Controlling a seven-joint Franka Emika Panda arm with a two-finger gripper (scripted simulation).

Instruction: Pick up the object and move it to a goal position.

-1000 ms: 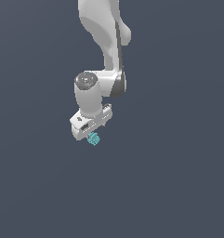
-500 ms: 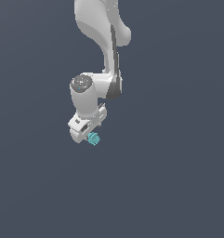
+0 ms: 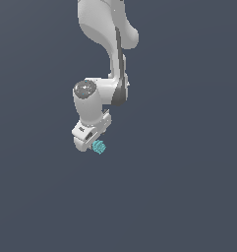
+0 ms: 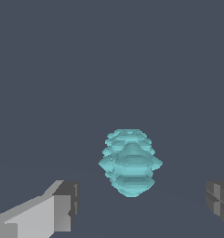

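A flat dark grey-blue ground (image 3: pixel 189 197) fills the whole exterior view, with no edge, wall or rim visible anywhere. All around the arm there is wide open room: to the left, to the right and in the lower half of the frame nothing else stands.

The white arm (image 3: pixel 107 34) comes down from the upper middle of the frame, bends at a grey-capped joint a little left of centre, and ends just below the centre.

The pincer (image 3: pixel 94 142) hangs at the end of the arm and points downward. In the wrist view its two fingers (image 4: pixel 62 207) stand wide apart, one near the lower left corner and one at the lower right edge, and they do not touch anything.

The object (image 3: pixel 99 146), a small teal lump with ridged, faceted sides, sits just at the lower right of the pincer in the exterior view. In the wrist view the object (image 4: pixel 130 162) lies between the two fingers, with free space on both sides of it.
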